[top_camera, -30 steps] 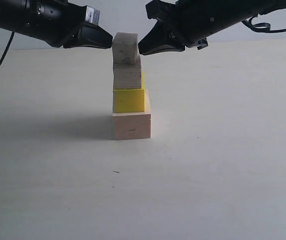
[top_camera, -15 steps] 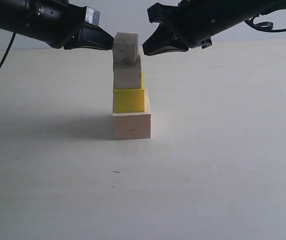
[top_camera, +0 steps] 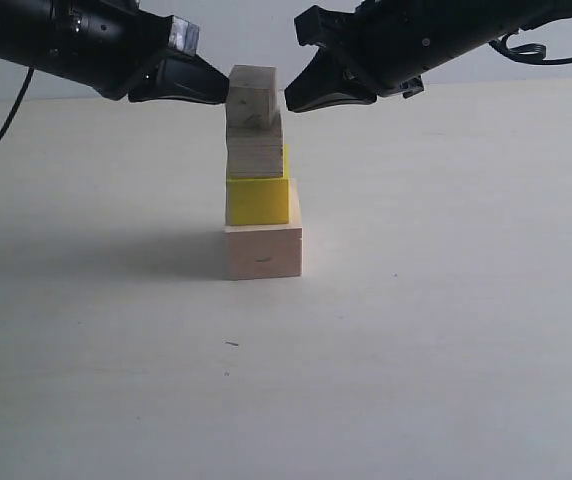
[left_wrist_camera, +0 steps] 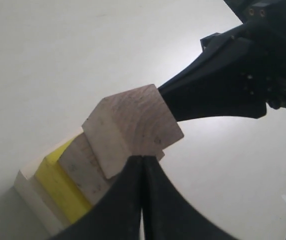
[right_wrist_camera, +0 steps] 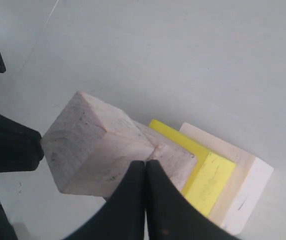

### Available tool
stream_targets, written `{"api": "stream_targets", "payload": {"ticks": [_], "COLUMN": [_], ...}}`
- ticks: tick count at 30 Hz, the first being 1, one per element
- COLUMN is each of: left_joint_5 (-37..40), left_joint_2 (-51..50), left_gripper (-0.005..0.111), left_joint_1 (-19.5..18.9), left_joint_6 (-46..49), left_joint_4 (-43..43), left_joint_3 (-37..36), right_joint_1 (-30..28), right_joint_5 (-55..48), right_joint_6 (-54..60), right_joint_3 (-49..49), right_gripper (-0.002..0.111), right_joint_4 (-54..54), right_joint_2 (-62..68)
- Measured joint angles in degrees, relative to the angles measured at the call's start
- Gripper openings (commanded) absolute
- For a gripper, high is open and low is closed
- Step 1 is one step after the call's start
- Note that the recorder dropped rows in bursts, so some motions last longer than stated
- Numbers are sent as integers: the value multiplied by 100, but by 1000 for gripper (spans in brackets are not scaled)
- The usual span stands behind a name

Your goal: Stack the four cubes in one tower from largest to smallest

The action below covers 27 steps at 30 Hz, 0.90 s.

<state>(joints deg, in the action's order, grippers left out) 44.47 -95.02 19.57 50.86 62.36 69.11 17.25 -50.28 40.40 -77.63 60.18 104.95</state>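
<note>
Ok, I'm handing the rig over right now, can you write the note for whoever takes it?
Left gripper: shut, empty, tip against the left side of the top cube.
Right gripper: shut, empty, tip at its right side; contact unclear.
Bottom up: big pale cube, yellow cube, small wood cube, top cube.
Done: all four stacked, largest to smallest.
Left: top cube looks twisted; square it if needed, then back both arms away gently.
</note>
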Motion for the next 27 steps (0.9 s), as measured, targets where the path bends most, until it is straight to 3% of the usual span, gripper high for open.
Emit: {"api": "stream_targets", "payload": {"ticks": [27], "left_joint_5": [-533], "left_joint_2": [-144], "left_gripper": [0], "left_joint_1": [-33], "left_joint_6": [-4], "left_joint_4": [-363], "left_joint_3": [9], "right_joint_1": [0], "right_joint_5": [-23], "right_joint_6": [0], "right_joint_3": [0], "right_gripper": [0], "right_joint_4": [24], "right_joint_2": [0]}}
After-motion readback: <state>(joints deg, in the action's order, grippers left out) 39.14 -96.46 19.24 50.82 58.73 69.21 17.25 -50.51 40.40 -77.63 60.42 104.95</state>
